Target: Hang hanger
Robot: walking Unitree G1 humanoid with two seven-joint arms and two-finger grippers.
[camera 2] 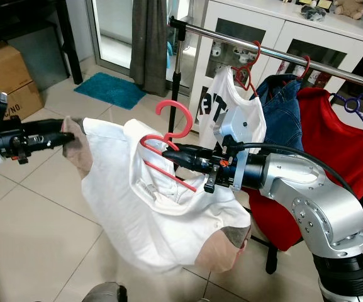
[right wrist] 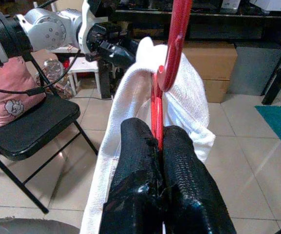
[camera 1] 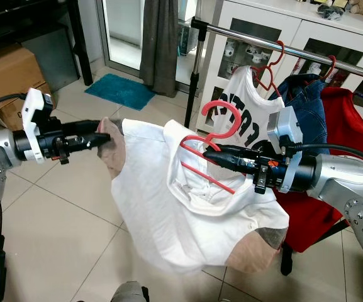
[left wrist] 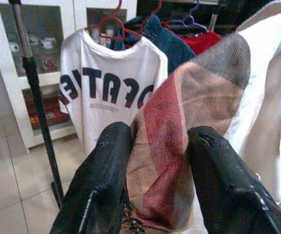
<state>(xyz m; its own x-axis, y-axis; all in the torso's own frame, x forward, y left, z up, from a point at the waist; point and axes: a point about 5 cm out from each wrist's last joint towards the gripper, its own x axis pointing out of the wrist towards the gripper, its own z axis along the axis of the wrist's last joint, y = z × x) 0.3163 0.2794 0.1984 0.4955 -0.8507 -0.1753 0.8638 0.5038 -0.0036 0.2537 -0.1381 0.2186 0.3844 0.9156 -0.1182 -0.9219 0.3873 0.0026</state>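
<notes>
The red hanger (camera 1: 214,141) sits inside a white shirt (camera 1: 187,207), held in the air in front of the clothes rail (camera 1: 263,43) (already carrying a lettered tee (camera 1: 247,104)). The right gripper (camera 1: 209,155) has its fingers clamped on the hanger; the left gripper (camera 1: 102,137) pinches the shirt's plaid cuff (left wrist: 174,146).

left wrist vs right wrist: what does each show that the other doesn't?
Left wrist view: the left gripper shut on the white shirt's tan-and-red patterned sleeve, and beyond it the clothes rail with a white lettered T-shirt and blue and red garments behind.

Right wrist view: the right gripper shut on the red hanger, a black folding chair with a pink cushion, and cardboard boxes.

Both: the white shirt carried on the hanger, and tiled floor.
</notes>
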